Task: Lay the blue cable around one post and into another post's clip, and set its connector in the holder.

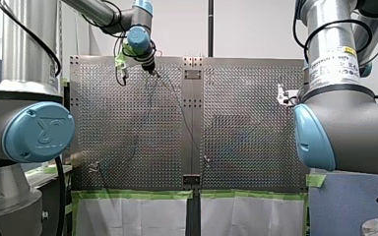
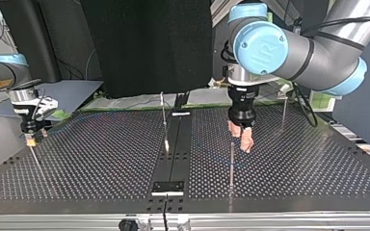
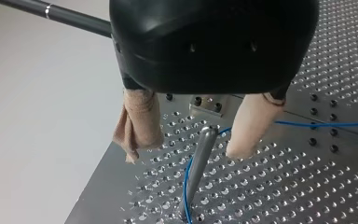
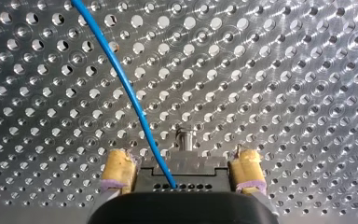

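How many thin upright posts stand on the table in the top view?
4 posts: one under my right hand, one by the middle strip, one beside my left hand, one at the view's far right. More may be hidden.

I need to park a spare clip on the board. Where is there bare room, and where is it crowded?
Bare: the perforated plate between the black center strip and the edge post at my right arm's jaws, in the top view's left half. Crowded: around the near post that my left arm's jaws straddle, where the blue cable runs.
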You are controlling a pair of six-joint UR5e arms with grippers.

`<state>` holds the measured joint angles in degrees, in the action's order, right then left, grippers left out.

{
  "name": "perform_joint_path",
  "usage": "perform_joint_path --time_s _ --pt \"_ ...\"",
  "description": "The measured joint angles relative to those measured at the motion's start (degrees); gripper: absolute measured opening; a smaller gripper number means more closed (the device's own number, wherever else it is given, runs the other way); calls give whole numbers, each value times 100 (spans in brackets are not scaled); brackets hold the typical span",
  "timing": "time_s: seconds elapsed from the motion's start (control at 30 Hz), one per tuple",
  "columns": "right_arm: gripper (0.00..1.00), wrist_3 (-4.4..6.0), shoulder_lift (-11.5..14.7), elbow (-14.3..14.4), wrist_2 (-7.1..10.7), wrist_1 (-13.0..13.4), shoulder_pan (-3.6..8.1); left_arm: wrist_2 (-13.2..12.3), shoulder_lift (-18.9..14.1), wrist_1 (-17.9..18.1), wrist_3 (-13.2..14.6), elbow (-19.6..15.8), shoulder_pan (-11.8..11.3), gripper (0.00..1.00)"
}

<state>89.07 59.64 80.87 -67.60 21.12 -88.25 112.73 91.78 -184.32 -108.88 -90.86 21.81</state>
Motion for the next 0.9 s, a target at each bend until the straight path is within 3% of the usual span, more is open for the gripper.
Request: perform_joint_path --time_s 0.9 --pt "100 -16 1 -1 0 -27 -5 37 -1 -17 1319 -4 9 100"
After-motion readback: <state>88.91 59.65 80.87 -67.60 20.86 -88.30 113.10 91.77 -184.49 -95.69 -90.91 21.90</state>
